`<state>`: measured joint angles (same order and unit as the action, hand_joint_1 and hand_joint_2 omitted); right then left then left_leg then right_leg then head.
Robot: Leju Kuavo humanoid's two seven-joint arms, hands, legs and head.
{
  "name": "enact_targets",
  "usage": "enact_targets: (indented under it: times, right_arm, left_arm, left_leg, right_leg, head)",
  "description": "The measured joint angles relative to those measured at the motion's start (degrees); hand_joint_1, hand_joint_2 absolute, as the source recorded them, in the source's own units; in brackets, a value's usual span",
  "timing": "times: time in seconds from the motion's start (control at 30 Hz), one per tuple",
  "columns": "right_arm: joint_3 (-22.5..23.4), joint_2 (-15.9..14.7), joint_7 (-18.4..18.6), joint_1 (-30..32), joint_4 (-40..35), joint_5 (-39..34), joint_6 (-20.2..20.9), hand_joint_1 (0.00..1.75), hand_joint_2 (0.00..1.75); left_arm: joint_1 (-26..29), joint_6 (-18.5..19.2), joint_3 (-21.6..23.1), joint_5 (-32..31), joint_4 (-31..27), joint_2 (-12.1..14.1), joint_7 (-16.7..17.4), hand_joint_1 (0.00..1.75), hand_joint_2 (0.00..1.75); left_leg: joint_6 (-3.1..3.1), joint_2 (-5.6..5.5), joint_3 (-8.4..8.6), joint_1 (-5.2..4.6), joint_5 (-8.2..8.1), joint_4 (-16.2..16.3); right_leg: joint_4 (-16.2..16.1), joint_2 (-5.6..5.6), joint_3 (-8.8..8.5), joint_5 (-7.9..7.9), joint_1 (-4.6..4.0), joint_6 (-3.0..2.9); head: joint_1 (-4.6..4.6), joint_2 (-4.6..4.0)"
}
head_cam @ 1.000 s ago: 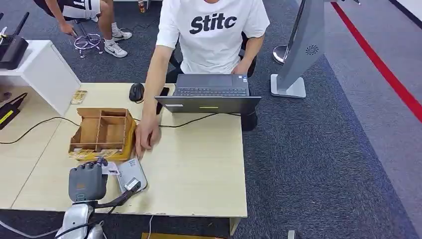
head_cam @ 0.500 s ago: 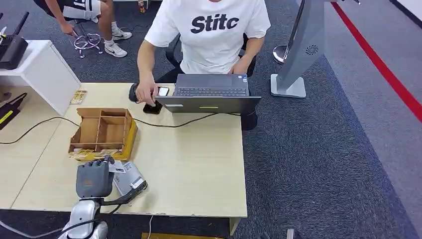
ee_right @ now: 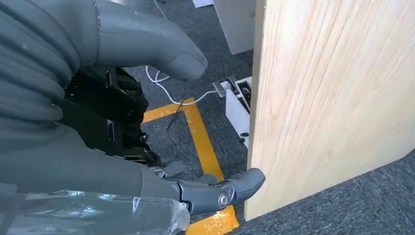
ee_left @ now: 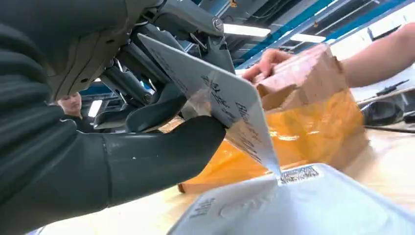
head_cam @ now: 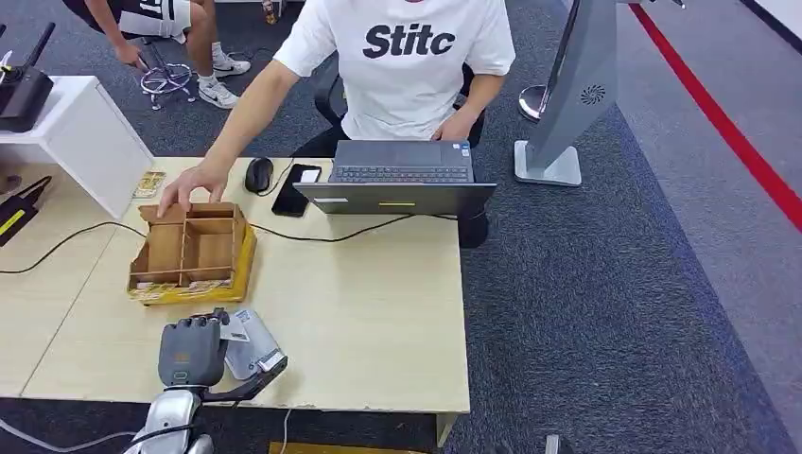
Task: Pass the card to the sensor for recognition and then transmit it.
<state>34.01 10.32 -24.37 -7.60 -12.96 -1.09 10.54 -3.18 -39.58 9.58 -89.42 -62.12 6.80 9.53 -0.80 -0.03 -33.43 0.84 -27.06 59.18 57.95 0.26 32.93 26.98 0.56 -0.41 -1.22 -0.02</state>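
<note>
The left hand (head_cam: 191, 350) sits at the near edge of the pale wooden surface (head_cam: 378, 303), its thumb and darker fingers pinched on the card (ee_left: 215, 100); in the left wrist view the card is a thin white printed sheet, tilted, with one lower corner touching or all but touching the grey sensor (head_cam: 253, 350) that lies flat just beside the hand; a coded label on the sensor's top sits right under that corner. The card looks light, stiff and smooth, so it should hold its shape when pressed but could slide between the pads if the pinch loosens; the present hold, near one edge with the printed face left free, seems the sensible place, since it keeps the rest of the card open to the sensor. The sensor looks like a low, smooth plastic slab that would skate on the wood if pushed sideways, so contact is best light and downward. The right hand (ee_right: 161, 147) hangs beside the surface's edge over the carpet, fingers loosely curled and holding nothing. Beyond the sensor stands a partitioned cardboard box (head_cam: 192, 249); a person's hand (head_cam: 189, 187) rests on its far rim; a laptop (head_cam: 402, 180) sits further back.
</note>
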Motion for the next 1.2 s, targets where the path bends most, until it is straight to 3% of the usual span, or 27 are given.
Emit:
enact_targets:
  times: [0.13, 0.6, 1.2]
  right_arm:
    - [0.0, 0.0, 0.06, -0.01, 0.0, 1.03, -0.09, 0.0, 1.75]
    - [0.0, 0.22, 0.72, -0.32, 0.0, 2.3, -0.09, 0.0, 1.75]
    - [-0.04, 0.79, 1.46, -1.15, 0.0, 3.58, 0.24, 0.0, 1.75]
  left_arm:
    - [-0.98, -0.02, 3.77, -0.02, 0.07, 2.15, 4.65, 1.75, 1.75]
    - [-7.11, -0.04, 13.68, -0.02, -0.85, 7.03, 11.56, 1.75, 1.75]
    - [-15.71, -0.04, 15.56, 0.0, 1.66, 10.14, 10.34, 1.75, 1.75]
  left_leg:
    - [-0.01, -0.01, -0.01, 0.0, 0.02, 0.0]
    - [-0.04, -0.02, -0.02, 0.01, 0.06, 0.0]
    - [-0.08, -0.02, -0.03, 0.02, 0.12, 0.0]
  right_leg:
    - [0.0, -0.01, 0.01, 0.0, 0.0, 0.0]
    - [0.02, -0.01, 0.02, -0.05, 0.0, -0.04]
    - [0.03, 0.0, 0.02, -0.11, -0.02, -0.08]
  head:
    - [0.0, 0.0]
    - [-0.02, 0.0]
    - [0.0, 0.0]
